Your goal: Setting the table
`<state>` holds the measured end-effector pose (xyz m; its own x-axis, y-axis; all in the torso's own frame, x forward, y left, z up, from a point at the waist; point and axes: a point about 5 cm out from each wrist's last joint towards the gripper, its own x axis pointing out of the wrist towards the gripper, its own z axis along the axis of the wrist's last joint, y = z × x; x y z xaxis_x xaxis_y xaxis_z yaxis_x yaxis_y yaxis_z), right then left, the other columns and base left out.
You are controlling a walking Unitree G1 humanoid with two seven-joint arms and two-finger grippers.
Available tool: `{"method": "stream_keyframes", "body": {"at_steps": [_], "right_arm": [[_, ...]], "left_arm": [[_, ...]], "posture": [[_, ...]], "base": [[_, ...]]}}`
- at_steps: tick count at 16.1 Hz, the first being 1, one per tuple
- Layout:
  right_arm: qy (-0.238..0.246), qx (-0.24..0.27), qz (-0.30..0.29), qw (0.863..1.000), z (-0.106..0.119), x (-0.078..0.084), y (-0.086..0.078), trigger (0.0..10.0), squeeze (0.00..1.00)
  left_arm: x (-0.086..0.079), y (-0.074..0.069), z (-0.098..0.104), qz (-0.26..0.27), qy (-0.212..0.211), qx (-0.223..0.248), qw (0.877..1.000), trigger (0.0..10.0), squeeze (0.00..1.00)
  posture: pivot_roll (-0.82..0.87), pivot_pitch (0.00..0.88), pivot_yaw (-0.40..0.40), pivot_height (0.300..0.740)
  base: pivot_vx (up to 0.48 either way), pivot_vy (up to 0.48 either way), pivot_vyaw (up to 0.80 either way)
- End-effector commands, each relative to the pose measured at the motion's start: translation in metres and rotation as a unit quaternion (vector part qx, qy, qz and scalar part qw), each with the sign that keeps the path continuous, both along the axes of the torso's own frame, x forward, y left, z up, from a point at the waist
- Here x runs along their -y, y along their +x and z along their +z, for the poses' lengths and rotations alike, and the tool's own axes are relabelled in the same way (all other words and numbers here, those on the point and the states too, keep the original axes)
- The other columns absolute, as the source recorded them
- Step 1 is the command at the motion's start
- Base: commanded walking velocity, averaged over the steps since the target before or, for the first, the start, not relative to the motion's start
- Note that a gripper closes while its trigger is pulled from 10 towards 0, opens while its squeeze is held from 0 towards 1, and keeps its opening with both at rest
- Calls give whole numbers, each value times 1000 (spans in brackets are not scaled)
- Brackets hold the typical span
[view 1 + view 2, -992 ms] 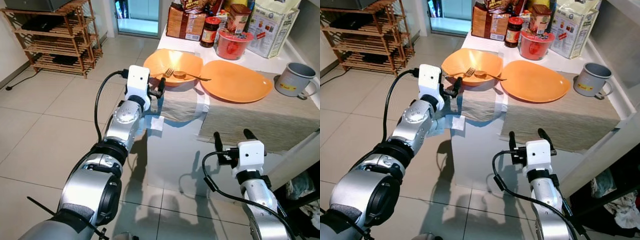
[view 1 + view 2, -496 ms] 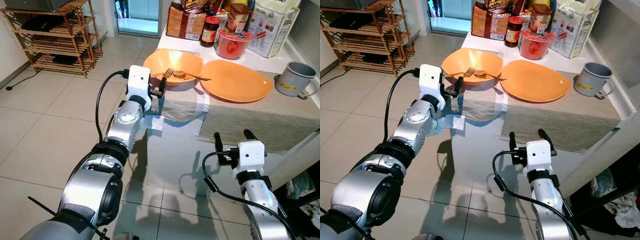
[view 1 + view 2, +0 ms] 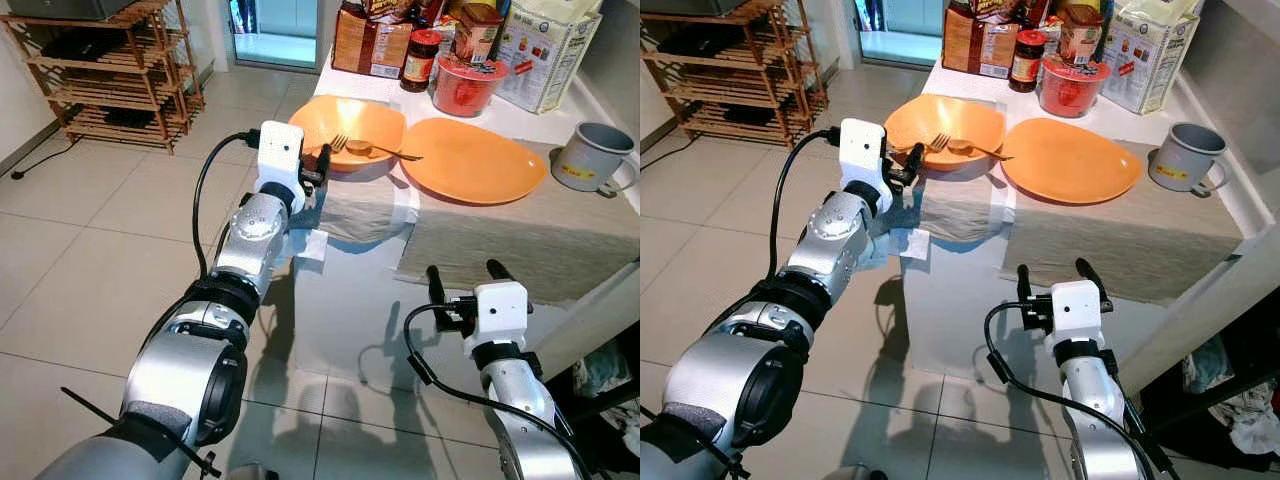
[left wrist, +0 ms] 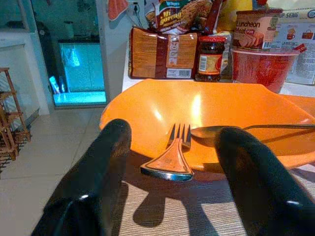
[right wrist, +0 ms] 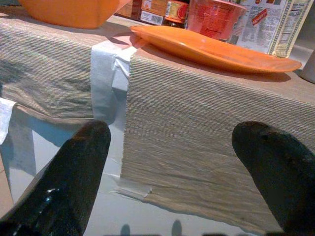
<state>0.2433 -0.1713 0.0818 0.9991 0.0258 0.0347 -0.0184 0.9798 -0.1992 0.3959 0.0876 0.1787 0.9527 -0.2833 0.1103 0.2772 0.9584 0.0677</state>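
A deep orange plate [image 3: 347, 122] sits at the table's left end, with a fork [image 3: 337, 146] and a spoon [image 3: 372, 151] resting on its near rim. A flat orange plate [image 3: 470, 160] lies beside it on a woven placemat [image 3: 520, 235]. My left gripper [image 3: 312, 168] is open at the table's edge, its fingers [image 4: 93, 172] either side of the fork's handle end [image 4: 170, 162] without touching it. My right gripper [image 3: 464, 268] is open and empty, low in front of the table's near edge, facing the placemat [image 5: 197, 113].
A grey mug [image 3: 590, 158] stands at the right end of the table. A red tub [image 3: 468, 85], a jar [image 3: 420, 62] and food packets crowd the far side. A wooden rack [image 3: 110, 70] stands on the tiled floor to the left. White tape [image 5: 106, 73] joins the two placemats.
My left gripper has moved slightly forward toward the deep plate and the fork's handle. The right arm has not moved.
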Motion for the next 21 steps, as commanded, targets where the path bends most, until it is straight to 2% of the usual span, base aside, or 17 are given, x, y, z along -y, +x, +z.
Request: {"method": "stream_keyframes", "body": {"at_steps": [1, 21], "right_arm": [[-2, 0, 2, 1000, 2, -1, -1, 10000, 0], [-6, -7, 7, 1000, -2, -2, -3, 10000, 0]], "left_arm": [[3, 1, 4, -2, -3, 4, 1000, 0, 0], [8, 1, 10, -14, -4, 23, 1000, 0, 0]], "posture": [[-38, 27, -7, 740], [-36, 13, -8, 740]], "base": [[0, 0, 0], [0, 0, 0]]}}
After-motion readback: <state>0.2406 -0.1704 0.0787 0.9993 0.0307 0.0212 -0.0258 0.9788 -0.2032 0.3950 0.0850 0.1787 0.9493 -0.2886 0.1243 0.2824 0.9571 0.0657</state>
